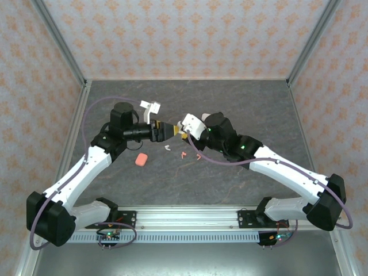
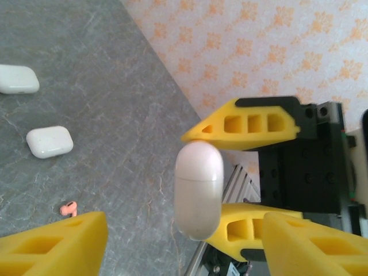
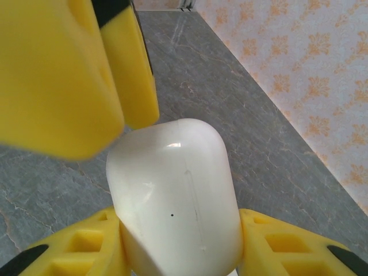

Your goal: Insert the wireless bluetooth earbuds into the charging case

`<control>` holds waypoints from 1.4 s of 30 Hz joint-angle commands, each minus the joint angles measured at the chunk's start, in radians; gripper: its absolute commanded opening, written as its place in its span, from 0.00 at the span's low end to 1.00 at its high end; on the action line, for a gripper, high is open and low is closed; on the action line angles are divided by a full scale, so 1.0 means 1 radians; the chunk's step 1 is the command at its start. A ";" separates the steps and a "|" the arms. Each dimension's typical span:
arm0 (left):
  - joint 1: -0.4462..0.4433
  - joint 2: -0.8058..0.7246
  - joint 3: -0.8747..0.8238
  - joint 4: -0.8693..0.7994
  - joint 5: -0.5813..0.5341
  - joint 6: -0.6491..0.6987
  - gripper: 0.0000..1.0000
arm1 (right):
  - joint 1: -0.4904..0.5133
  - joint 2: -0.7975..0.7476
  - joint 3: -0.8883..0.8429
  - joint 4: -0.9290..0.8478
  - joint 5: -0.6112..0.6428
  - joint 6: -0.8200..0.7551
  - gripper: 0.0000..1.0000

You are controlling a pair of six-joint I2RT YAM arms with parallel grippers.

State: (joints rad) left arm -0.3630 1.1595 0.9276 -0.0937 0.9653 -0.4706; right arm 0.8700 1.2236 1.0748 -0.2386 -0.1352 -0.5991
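A closed white charging case (image 3: 175,195) is clamped upright between the yellow fingers of my right gripper (image 3: 178,221), above the table's middle (image 1: 188,127). My left gripper (image 1: 169,131) faces it from the left, open, its fingers (image 2: 54,247) spread wide on either side of the case (image 2: 198,190) without touching it. One left fingertip (image 3: 138,98) hangs just above the case's lid. On the table below lie a white earbud (image 1: 168,148) and a coral-red earbud (image 1: 184,154), the coral one also lying near my left finger (image 2: 68,208).
A coral case (image 1: 141,159) lies on the dark table left of the earbuds. Two closed white cases (image 2: 50,141) (image 2: 17,79) rest on the table. Patterned walls enclose the table.
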 commanded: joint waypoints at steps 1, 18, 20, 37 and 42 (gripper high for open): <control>-0.020 0.023 0.039 0.021 0.012 0.007 0.66 | 0.006 -0.019 -0.007 0.048 -0.012 0.013 0.42; -0.040 0.081 0.063 0.029 0.015 0.018 0.46 | 0.007 0.022 0.010 0.063 -0.034 0.015 0.41; -0.041 0.085 0.065 0.029 0.016 0.019 0.42 | 0.007 0.022 0.011 0.067 -0.034 0.023 0.42; -0.042 0.046 0.058 -0.001 -0.045 0.086 0.20 | -0.038 -0.034 0.016 -0.023 -0.089 0.170 0.72; -0.044 -0.020 0.003 0.032 -0.114 0.208 0.10 | -0.145 -0.123 -0.005 -0.075 -0.359 0.281 0.87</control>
State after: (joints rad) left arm -0.4046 1.1973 0.9539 -0.0948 0.9047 -0.3634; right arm 0.7696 1.1671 1.0767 -0.2798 -0.3054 -0.4129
